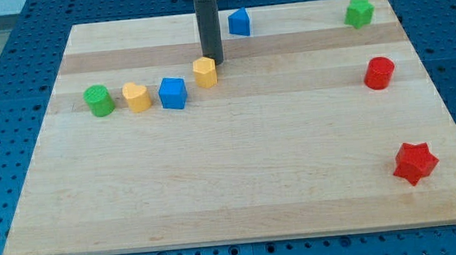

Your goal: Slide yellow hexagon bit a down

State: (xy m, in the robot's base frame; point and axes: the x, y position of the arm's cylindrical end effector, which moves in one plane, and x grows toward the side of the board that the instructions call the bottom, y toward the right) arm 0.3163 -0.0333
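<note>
The yellow hexagon (205, 71) sits on the wooden board left of centre, in the upper half. My tip (211, 61) is just above and slightly right of it in the view, touching or nearly touching its top edge. The rod rises straight up to the view's top. To the hexagon's lower left stands a blue cube (173, 93), close but apart.
A yellow heart-shaped block (136, 96) and a green cylinder (98, 100) continue the row to the left. A blue block (239, 21) is at the top centre, a green star (358, 12) at the top right, a red cylinder (379, 73) and a red star (415, 162) along the right.
</note>
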